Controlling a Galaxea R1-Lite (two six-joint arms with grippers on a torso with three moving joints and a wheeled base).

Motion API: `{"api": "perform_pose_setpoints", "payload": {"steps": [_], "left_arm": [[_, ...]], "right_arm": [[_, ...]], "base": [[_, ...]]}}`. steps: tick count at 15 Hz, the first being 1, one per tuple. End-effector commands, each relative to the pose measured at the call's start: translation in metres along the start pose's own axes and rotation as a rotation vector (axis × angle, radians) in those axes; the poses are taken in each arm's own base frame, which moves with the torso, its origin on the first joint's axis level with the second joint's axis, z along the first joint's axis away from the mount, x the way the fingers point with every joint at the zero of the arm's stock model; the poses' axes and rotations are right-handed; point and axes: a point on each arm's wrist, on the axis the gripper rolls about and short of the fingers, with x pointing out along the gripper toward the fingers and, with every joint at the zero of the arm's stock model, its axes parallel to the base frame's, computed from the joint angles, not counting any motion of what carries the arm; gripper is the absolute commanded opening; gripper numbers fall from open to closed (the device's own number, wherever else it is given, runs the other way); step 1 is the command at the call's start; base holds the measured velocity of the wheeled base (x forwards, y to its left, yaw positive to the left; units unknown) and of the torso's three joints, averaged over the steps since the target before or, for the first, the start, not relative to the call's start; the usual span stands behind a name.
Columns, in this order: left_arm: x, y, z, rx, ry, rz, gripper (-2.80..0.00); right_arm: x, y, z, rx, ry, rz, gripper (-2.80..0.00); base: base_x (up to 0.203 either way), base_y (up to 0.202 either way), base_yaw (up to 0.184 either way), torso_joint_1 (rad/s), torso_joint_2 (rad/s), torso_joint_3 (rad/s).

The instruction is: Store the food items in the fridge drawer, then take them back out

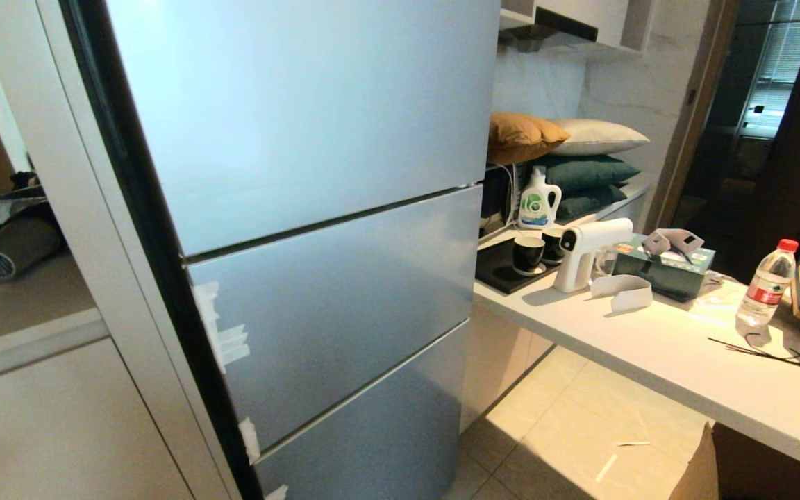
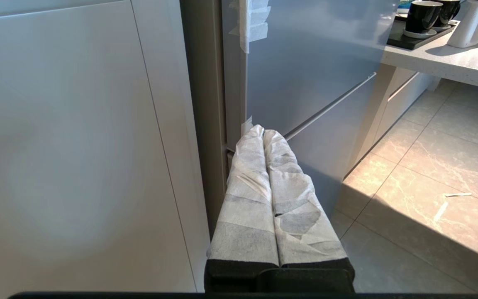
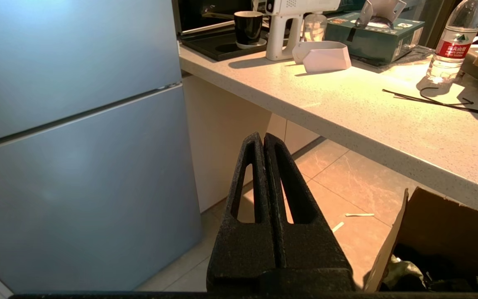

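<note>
Clearly, we see no food items and no clear drawer in any view; the fridge (image 1: 303, 208) is fully closed. Its front shows three matte silver-blue door panels, stacked one above another, with pieces of white tape (image 1: 223, 333) on the left edge of the middle panel.

At about 3 o'clock from the fridge in the head view stands a pale counter (image 1: 685, 347). On it we count two dark cups (image 1: 529, 254), one white spray gun (image 1: 584, 253), one green tissue box (image 1: 664, 264), one water bottle (image 1: 767, 283) with a red cap and one detergent bottle (image 1: 537, 200). Four cushions (image 1: 580, 163) are piled behind.

Our left gripper (image 2: 262, 132), wrapped in white cloth, has its fingers pressed together and points toward the edge of the lower fridge doors. Our right gripper (image 3: 262, 139), black, is also closed on nothing, pointing at the floor below the counter, beside a cardboard box (image 3: 438, 228).
</note>
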Motion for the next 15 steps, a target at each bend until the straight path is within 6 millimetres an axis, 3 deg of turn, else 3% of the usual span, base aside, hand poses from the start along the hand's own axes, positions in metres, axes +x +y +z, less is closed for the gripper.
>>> {"api": "perform_pose_setpoints", "payload": {"steps": [1,4,7,8,11,15], "left_arm": [[0.0,0.0,0.0,0.0,0.003,0.001,-2.8],[0.0,0.0,0.002,0.0,-0.008,0.001,-2.8],[-0.015,0.0,0.047,-0.027,-0.16,-0.017,-2.8],[-0.012,-0.001,0.056,-0.032,-0.138,-0.031,-2.8],[0.021,-0.002,0.081,-0.103,0.044,-0.104,-2.8],[0.089,-0.006,0.109,-0.192,0.219,-0.176,-2.8]], "right_arm": [[0.0,0.0,0.0,-0.001,0.002,0.0,-2.8],[0.0,0.0,0.0,-0.001,0.002,0.0,-2.8],[0.0,0.0,0.0,-0.001,0.002,0.0,-2.8],[0.0,0.0,0.0,-0.001,0.002,0.0,-2.8],[0.0,0.0,0.0,-0.001,0.002,0.0,-2.8],[0.0,0.0,0.0,-0.001,0.002,0.0,-2.8]], "base": [[0.0,0.0,0.0,0.0,0.0,0.0],[0.0,0.0,0.0,0.0,0.0,0.0],[0.0,0.0,0.0,0.0,0.0,0.0],[0.0,0.0,0.0,0.0,0.0,0.0],[0.0,0.0,0.0,0.0,0.0,0.0],[0.0,0.0,0.0,0.0,0.0,0.0]]}}
